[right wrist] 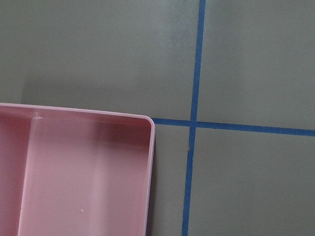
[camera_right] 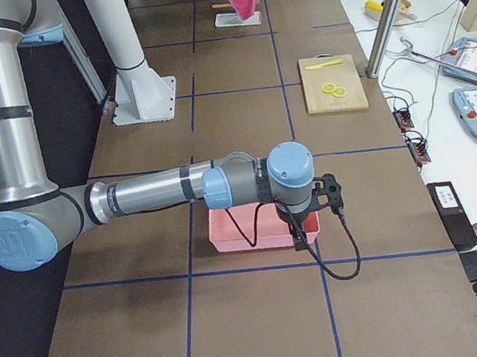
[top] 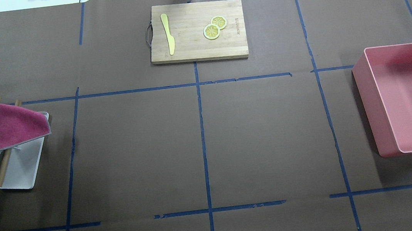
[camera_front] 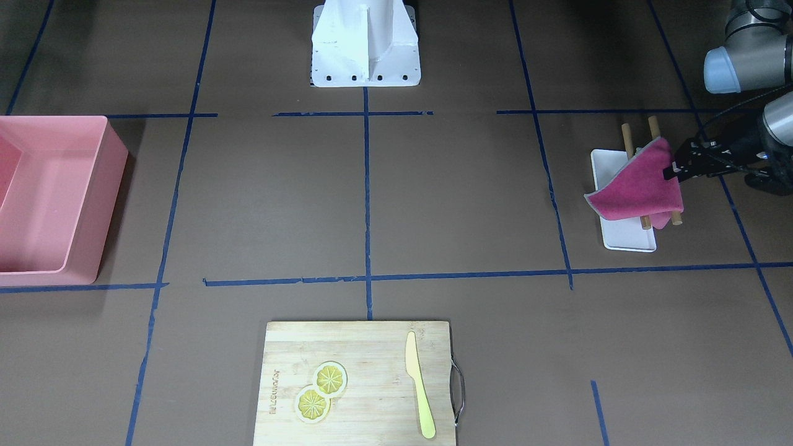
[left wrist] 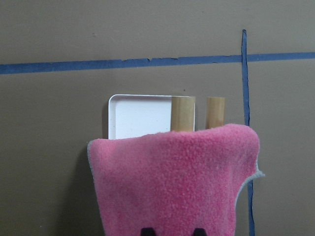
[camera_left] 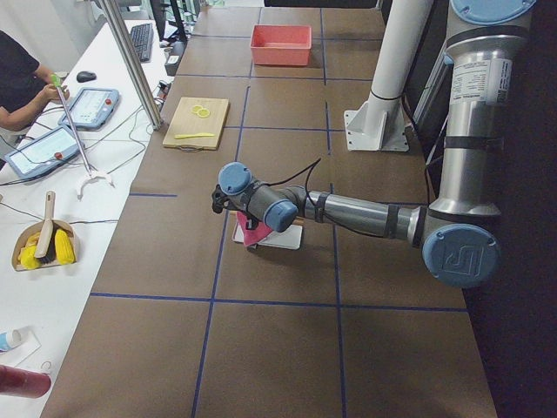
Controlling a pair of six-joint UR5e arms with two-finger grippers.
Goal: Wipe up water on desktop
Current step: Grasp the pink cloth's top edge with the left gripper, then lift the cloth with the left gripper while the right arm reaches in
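The left gripper (camera_front: 672,168) was still closing on one edge of the pink cloth (camera_front: 638,189), and the rest of the cloth hung down and away from the fingers in a loose triangle. Directly under it lay the white tray (camera_front: 626,238) with its two wooden rods (camera_front: 627,139). The cloth was resting on them.

The desktop (camera_front: 464,198) spread out beyond the fingertips, brown and matte. I could make out no wet patch anywhere on it, so the spot to wipe was not obvious from where I stood.

To my mind, the cloth needed to rise straight up until the hem was free of the rods before going sideways, or it might snag and tip the tray. The grip should hold firm on the edge. Over the spill, the hand should come down low enough for the cloth to lie flat and be dragged.

The right gripper (camera_right: 313,212) hovered over the pink bin (top: 405,96). It was wide open.
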